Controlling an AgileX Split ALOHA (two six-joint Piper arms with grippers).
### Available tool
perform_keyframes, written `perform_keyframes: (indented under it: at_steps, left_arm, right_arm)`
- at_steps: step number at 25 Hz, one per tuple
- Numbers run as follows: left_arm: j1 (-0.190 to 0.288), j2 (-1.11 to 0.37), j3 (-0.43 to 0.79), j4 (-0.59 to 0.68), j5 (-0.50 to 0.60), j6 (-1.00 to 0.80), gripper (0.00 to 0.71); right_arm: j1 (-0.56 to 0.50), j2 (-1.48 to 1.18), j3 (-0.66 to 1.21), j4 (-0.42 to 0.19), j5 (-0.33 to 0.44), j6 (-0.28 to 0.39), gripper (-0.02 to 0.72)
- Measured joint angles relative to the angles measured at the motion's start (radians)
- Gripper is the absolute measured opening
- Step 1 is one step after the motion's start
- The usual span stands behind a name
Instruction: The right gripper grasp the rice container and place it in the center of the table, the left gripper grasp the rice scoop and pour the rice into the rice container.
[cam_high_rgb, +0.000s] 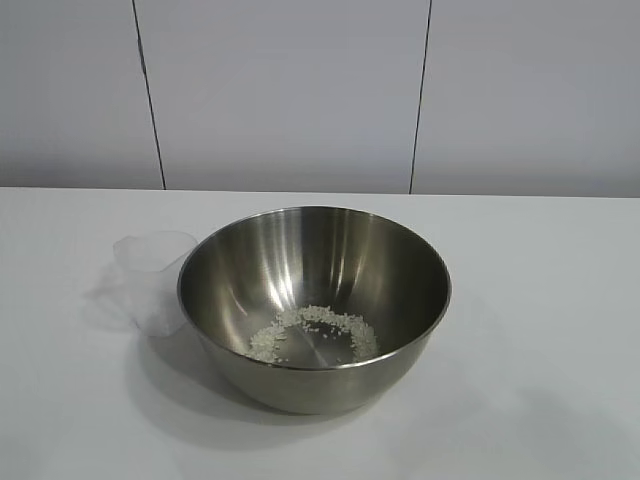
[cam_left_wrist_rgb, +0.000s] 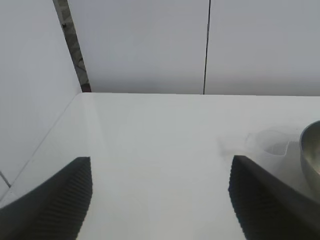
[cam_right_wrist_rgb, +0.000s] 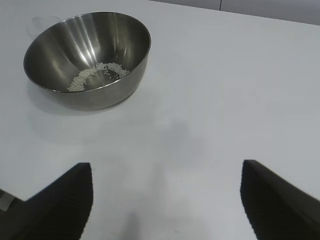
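exterior view: one steel bowl (cam_high_rgb: 315, 300) sits mid-bench (cam_high_rgb: 540, 300) with one small heap of rice (cam_high_rgb: 315, 330); one clear cup (cam_high_rgb: 150, 280) touches its side. left gripper (cam_left_wrist_rgb: 160, 200) and right gripper (cam_right_wrist_rgb: 165, 200) fingers wide, empty.

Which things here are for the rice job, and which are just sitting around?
For the job:
- rice container
- rice, lying inside the container
- rice scoop, on the table beside the container
- table
- left gripper, open, holding nothing
- right gripper, open, holding nothing

Just sitting around:
- nothing else, only the white wall behind
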Motion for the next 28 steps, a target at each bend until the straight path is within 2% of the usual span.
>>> perform_keyframes:
  at_steps: [13,23,28]
  left_arm:
    - [0.0,0.0,0.128,-0.071,0.09,-0.012,0.548]
    - [0.0,0.0,0.138,-0.08,0.094,-0.012,0.547]
    - [0.0,0.0,0.138,-0.093,0.094,-0.007,0.546]
  right_arm:
    - [0.0,0.0,0.0,0.002,0.001,0.0,0.557]
    - [-0.001,0.0,0.0,0.004,0.001,0.0,0.557]
    - [-0.04,0.0,0.0,0.007,0.001,0.0,0.557]
